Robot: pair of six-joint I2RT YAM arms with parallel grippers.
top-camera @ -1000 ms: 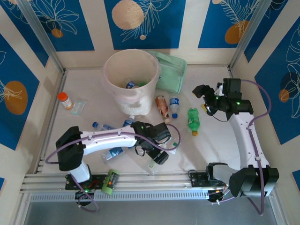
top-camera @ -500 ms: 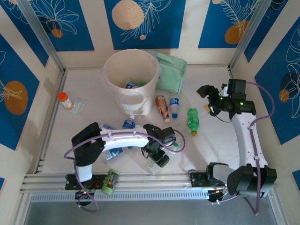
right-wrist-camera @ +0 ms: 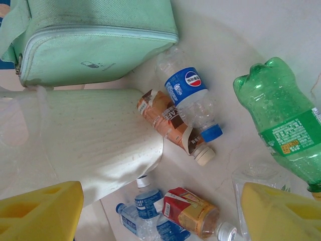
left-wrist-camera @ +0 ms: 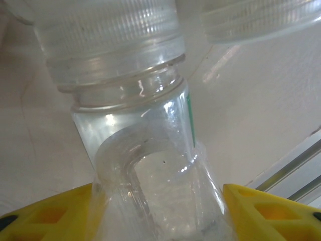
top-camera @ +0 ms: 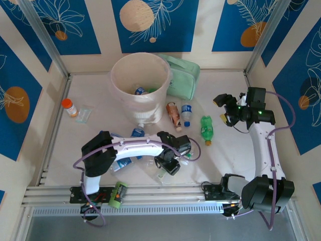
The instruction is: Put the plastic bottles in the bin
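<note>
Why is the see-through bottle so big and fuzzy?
Left wrist view: the clear bottle is very near the camera, so it blurs up top and its neck glints. Right wrist view: the green soda bottle looks sharp. Top view: even light.

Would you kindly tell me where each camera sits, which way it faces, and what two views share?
Top external: above and behind the bases, looking down on the table, bin and bottles; left arm and right arm show.
Left wrist: on its arm, facing a clear bottle between its yellow fingers.
Right wrist: on its arm, looking down at the mint-green case, bin wall and bottles; yellow fingers at lower corners.
Shared: the green soda bottle, in top and right wrist.
</note>
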